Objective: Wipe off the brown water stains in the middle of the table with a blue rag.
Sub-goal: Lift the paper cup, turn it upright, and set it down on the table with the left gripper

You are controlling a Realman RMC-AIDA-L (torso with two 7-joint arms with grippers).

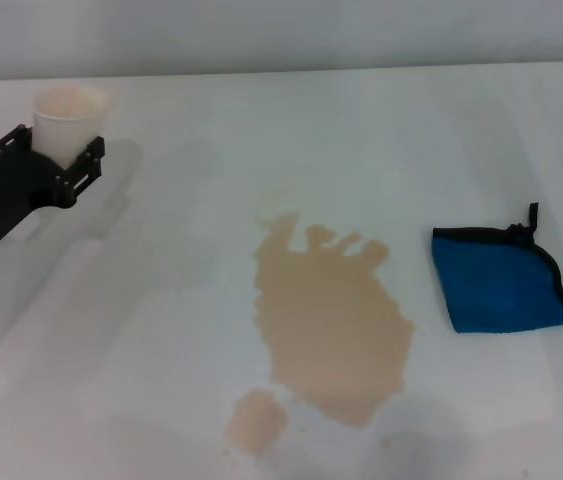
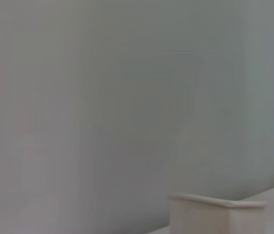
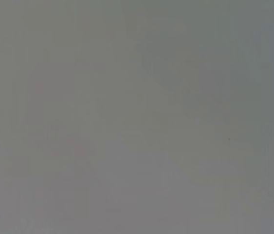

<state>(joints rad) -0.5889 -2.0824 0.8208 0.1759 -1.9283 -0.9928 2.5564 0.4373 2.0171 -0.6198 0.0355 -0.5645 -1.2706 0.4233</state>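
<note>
**Spill untouched, rag lying free, cup in the left gripper**

The table [image 1: 381,130] spreads white across the head view; in its middle lie the brown water stains [image 1: 331,320], one broad jagged puddle with a small blot just beside its near left lobe, all of it unwiped; to the robot's right of the puddle, near but apart, lies the blue rag [image 1: 501,282], folded flat, its black loop at the far corner; at the far left the left gripper [image 1: 53,158] has its jaws set about a cream paper cup [image 1: 66,115], upright; the right gripper is not in view, so its jaws cannot be told. Risks, as I judge them: a shallow pinch may lift only one fold of the rag; a light pass may smear the liquid outward; the held cup may tip if that arm swings.
</note>
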